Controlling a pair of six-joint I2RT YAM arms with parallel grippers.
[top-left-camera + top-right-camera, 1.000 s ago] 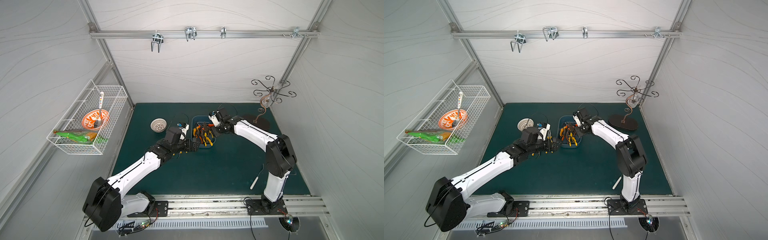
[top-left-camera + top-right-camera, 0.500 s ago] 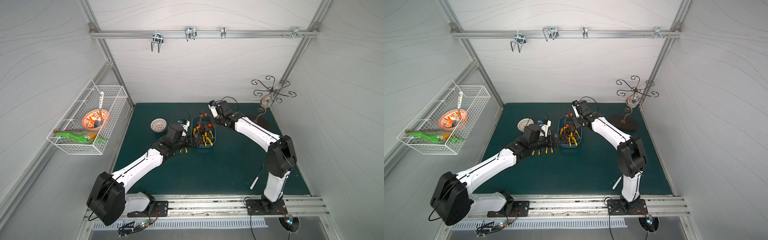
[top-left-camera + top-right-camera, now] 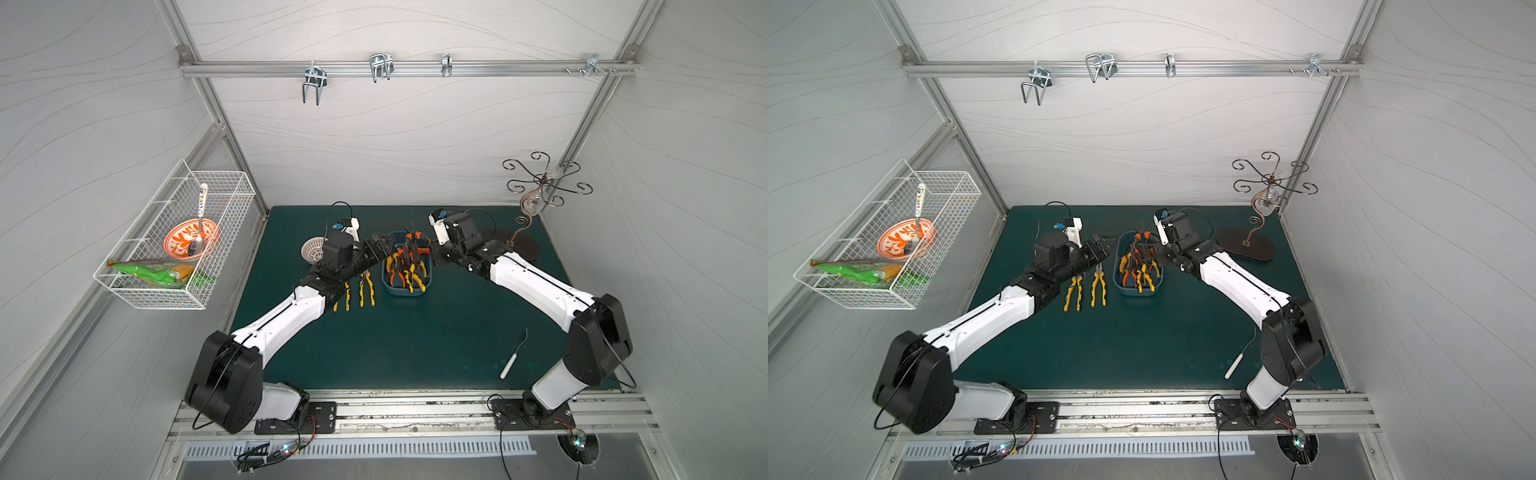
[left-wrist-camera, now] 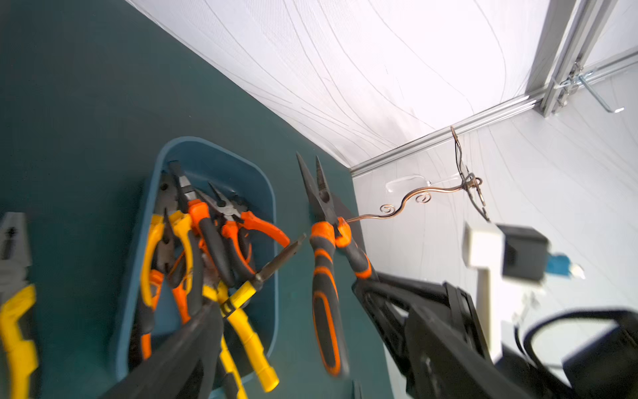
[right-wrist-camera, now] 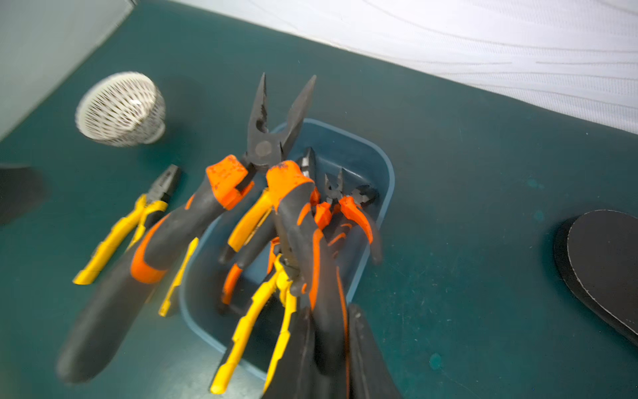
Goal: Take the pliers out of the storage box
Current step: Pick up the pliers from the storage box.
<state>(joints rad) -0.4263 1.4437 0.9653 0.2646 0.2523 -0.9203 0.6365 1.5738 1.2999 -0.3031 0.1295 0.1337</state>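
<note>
The slate-blue storage box (image 3: 408, 289) (image 3: 1137, 289) sits mid-mat with several pliers (image 4: 193, 235) (image 5: 252, 221) piled in it. My right gripper (image 5: 331, 331) (image 3: 433, 258) is shut on one handle of long-nosed orange-and-black pliers (image 5: 266, 148) (image 3: 411, 243) (image 3: 1143, 246), held up over the box's far end with handles spread. My left gripper (image 4: 286, 300) (image 3: 384, 245) (image 3: 1102, 244) is open at the box's left side. The held pliers' free handle (image 4: 326, 311) hangs between its fingers, touching neither. Two yellow pliers (image 3: 357, 293) (image 3: 1087, 289) lie on the mat left of the box.
A white perforated bowl (image 5: 121, 107) (image 3: 312, 249) stands behind my left arm. A wire stand with a dark oval base (image 3: 1246, 249) (image 5: 604, 269) is at the back right. A white-handled hook tool (image 3: 510, 363) lies front right. A wire basket (image 3: 174, 245) hangs on the left wall.
My right gripper has lifted the orange-and-black pliers up out of the box. My left arm has moved back along the box's left side, toward its far end.
</note>
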